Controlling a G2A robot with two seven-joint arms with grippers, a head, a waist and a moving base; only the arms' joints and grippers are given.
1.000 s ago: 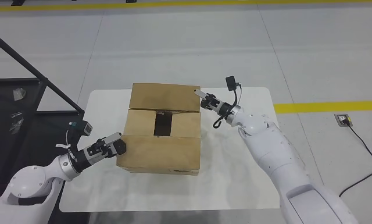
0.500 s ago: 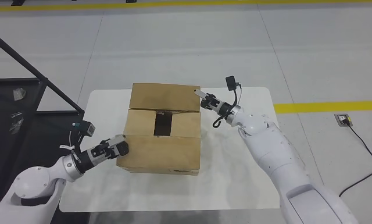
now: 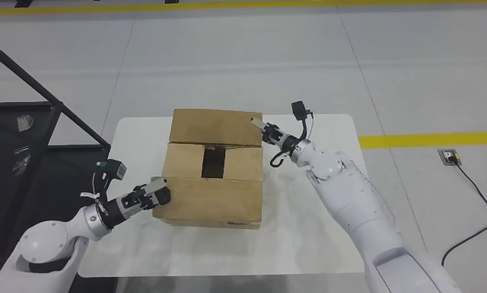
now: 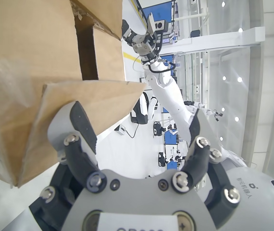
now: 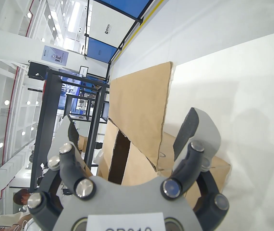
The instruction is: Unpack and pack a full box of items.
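- The brown cardboard box (image 3: 217, 194) sits near the middle of the white table (image 3: 319, 232). It is in the same place as a second ago. Its top flaps are partly folded in, with a dark gap between the two inner ones.
- The left gripper (image 3: 161, 192) is at the box's near left corner. Since the earlier frames it has crept a little closer to the box, while the arm behind it has barely shifted.
- In the left wrist view the left gripper (image 4: 138, 114) has its jaws wide apart. The corner of the near flap reaches in between them, and one finger (image 4: 82, 123) lies against that flap — nothing is clamped.
- The right gripper (image 3: 255, 122) is at the box's far right corner. It has edged slightly inward over the far flap compared with a second ago.
- In the right wrist view the right gripper (image 5: 129, 118) also has its jaws spread apart. The edge of the far flap of the box (image 5: 137, 102) rises between the two fingers — I cannot tell if either finger touches it.
- The left wrist view also shows the right gripper (image 4: 127, 31) beside the far corner of the box (image 4: 31, 49).
- The flaps lie as they did in both earlier frames.
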